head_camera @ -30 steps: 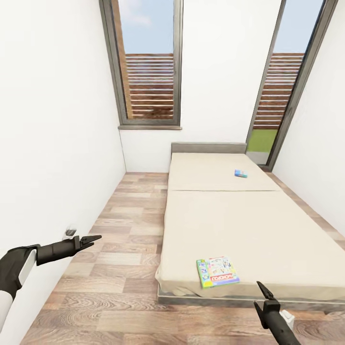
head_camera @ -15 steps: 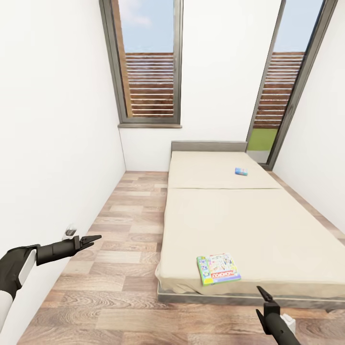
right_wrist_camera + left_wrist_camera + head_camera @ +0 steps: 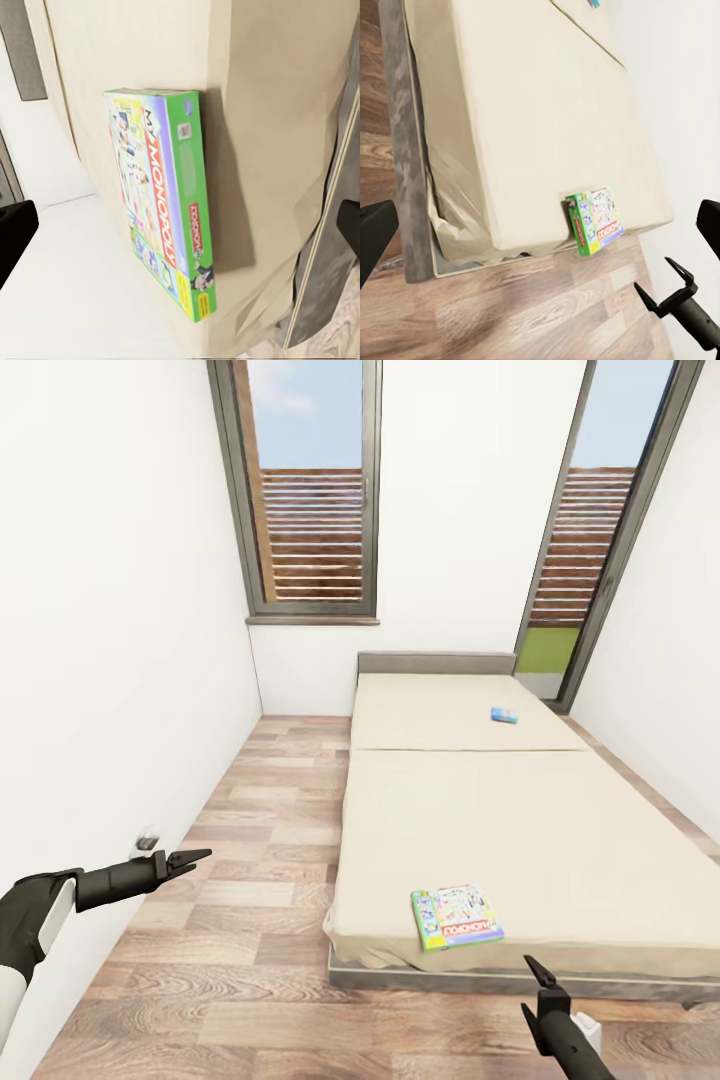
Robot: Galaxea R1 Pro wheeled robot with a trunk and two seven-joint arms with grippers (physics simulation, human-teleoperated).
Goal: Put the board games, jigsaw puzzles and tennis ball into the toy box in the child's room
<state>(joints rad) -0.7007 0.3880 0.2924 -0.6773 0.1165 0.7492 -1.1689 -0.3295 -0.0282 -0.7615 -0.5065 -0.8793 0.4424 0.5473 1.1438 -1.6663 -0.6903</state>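
The bed has a beige mattress on a grey frame. The near board game is green-edged with busy cartoon print (a red title band across it); the far small one is mostly blue. Floor is brown wood plank, walls white, grippers black.

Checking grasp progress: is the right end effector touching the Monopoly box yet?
Apart. The head view shows the right end effector below the bed's foot edge, a gap from the Monopoly box.
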